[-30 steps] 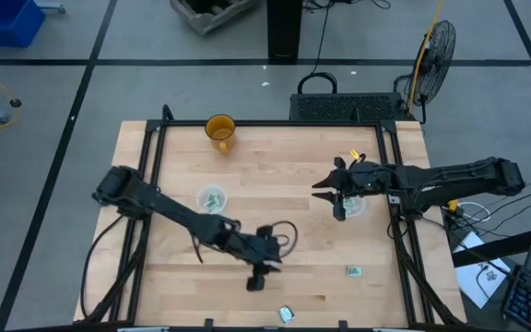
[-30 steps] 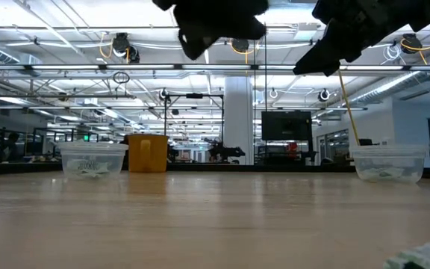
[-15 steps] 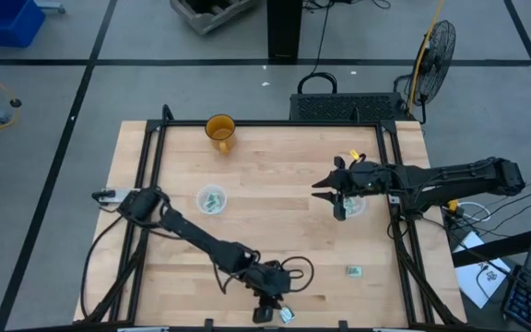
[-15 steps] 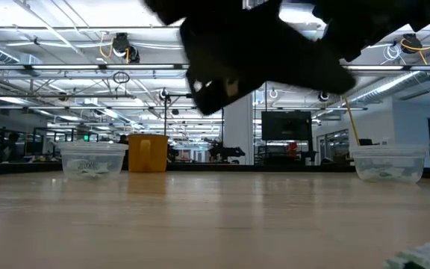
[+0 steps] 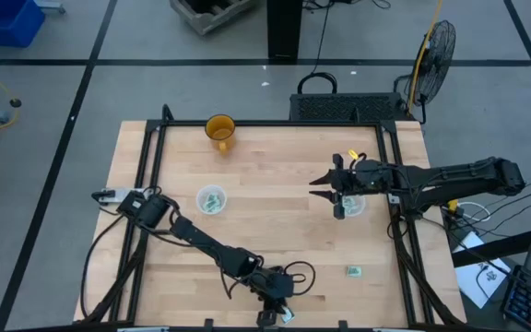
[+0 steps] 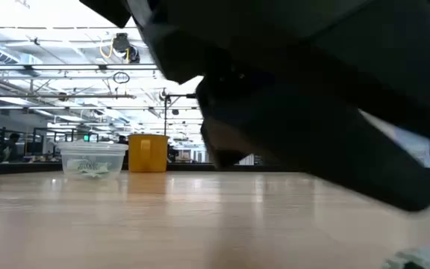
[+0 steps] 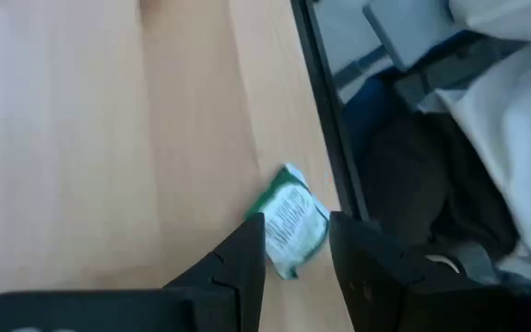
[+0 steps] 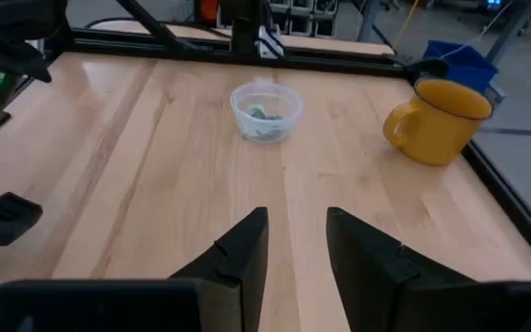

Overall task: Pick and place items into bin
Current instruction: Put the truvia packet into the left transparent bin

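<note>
Near the table's near edge lies a small green-and-white wrapped item [image 5: 287, 315] [image 7: 293, 221], flat on the wood. My left gripper [image 5: 275, 311] [image 7: 296, 242] is low over it and open, with one finger on either side of the wrapper. A second item [image 5: 353, 271] lies toward the table's right near part, and its edge shows in the low view [image 6: 424, 258]. A clear left bin [image 5: 212, 198] [image 6: 92, 159] [image 8: 265, 111] holds several items. My right gripper [image 5: 326, 195] [image 8: 296, 226] hovers open beside the right bin [image 5: 353, 205].
An orange mug [image 5: 219, 131] [image 6: 148, 153] [image 8: 436, 120] stands near the far edge. The black frame rail [image 7: 325, 120] runs right beside the near-edge item. My left arm [image 6: 312, 112] blocks most of the low view. Bare wood lies in the table's middle [image 5: 275, 212].
My left gripper has swept from the table's middle toward the near edge and come down over the wrapped item there. The arm now fills the low view and hides the right bin. The items have not moved.
</note>
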{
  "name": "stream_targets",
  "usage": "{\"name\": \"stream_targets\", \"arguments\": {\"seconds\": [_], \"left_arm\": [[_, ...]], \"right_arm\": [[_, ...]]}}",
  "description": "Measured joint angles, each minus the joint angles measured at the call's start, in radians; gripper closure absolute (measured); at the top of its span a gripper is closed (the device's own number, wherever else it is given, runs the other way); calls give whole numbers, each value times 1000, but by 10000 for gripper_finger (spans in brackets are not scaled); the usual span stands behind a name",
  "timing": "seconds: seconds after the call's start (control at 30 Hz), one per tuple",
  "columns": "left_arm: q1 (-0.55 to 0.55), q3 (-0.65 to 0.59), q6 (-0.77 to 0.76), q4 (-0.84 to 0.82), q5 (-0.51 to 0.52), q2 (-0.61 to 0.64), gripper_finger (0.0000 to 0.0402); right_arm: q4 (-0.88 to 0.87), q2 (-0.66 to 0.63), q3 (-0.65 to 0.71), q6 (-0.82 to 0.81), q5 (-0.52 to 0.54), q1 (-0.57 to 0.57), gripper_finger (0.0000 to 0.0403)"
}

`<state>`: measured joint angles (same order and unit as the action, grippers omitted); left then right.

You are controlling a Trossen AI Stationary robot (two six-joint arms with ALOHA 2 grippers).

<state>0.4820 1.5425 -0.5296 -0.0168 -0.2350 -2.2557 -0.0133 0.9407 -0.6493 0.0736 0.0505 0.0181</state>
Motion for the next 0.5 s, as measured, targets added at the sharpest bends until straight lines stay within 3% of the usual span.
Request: {"name": "stream_targets", "arguments": {"seconds": [0.5], "left_arm": [[1,-1,26,-2,5,-31,244]], "right_arm": [[29,1,0,28,0,0,298]]}}
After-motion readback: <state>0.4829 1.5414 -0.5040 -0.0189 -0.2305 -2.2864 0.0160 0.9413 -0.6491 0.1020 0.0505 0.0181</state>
